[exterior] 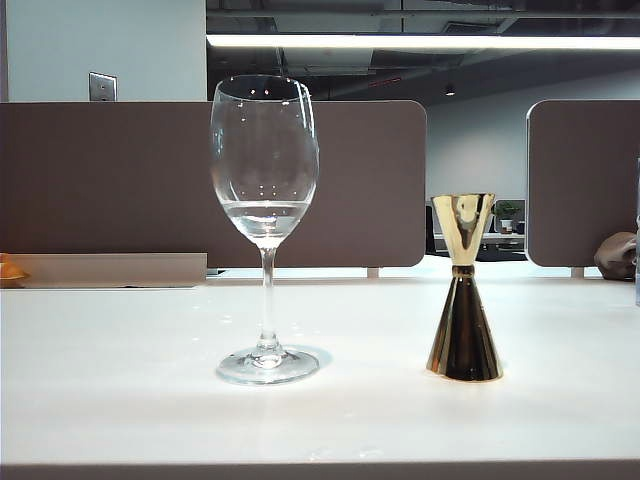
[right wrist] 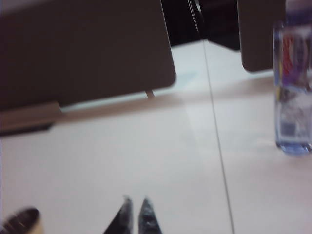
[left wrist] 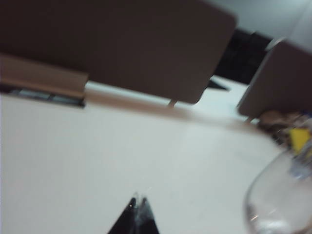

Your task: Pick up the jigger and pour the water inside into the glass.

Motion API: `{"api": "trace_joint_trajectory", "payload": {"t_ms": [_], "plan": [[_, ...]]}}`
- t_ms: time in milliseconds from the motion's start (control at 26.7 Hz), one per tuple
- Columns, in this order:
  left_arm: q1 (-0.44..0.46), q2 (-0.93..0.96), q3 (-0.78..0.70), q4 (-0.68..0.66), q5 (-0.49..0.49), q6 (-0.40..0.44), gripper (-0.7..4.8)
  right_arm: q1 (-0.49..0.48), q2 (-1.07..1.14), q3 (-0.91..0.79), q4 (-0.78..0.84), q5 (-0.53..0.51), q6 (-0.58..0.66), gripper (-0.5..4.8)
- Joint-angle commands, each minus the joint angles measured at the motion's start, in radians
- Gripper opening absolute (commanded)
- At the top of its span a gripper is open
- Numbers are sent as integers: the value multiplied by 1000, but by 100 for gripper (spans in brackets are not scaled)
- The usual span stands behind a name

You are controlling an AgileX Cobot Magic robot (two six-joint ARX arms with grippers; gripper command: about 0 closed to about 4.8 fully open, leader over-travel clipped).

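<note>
The tall clear stemmed glass (exterior: 265,160) stands on the white table (exterior: 120,390), left of centre, with a little clear liquid low in its bowl. The gold hourglass jigger (exterior: 464,290) stands upright to its right, apart from it; whether it holds water cannot be seen. Neither gripper appears in the exterior view. My left gripper (left wrist: 138,201) is shut and holds nothing, above bare table, with the glass bowl (left wrist: 280,200) off to one side. My right gripper (right wrist: 135,201) is shut and holds nothing, its tips close together; the jigger's rim (right wrist: 22,222) shows at the frame's corner.
Brown desk partitions (exterior: 120,180) stand behind the table. A clear plastic bottle (right wrist: 292,87) stands on the table on the right arm's side. A seam (right wrist: 217,136) runs across the tabletop. Something orange (exterior: 10,268) lies at the far left edge.
</note>
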Motion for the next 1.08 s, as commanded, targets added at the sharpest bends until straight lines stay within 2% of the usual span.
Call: {"api": "trace_joint_trajectory", "payload": {"t_ms": [37,187,262,299,336,374,411,486,598,785,1084], "plan": [[1,3,51,65,13,-127,0,0,0,55,11,-77,27,86],[1,3,99,191,35,-154,27,0,1,139,0,-183,27,85],[1,3,134,193,61,-151,26,-1,1,173,-28,-182,26,83],[1,3,158,175,73,-151,25,-1,1,196,-51,-181,18,66],[1,3,203,111,91,-147,14,-1,1,236,-101,-175,-22,5],[1,3,240,43,91,-128,-3,-1,1,266,-146,-174,-64,-8],[1,10,321,-108,85,-35,-6,-1,2,326,-245,-174,-145,-9],[1,34,403,-246,55,87,-6,-1,11,385,-350,-174,-203,-9],[1,110,498,-363,47,206,-6,-1,40,454,-485,-176,-278,-9],[1,300,601,-482,56,319,-6,0,137,496,-582,-229,-352,-9],[-17,502,618,-495,133,362,-6,1,342,492,-560,-244,-353,-9]]}}
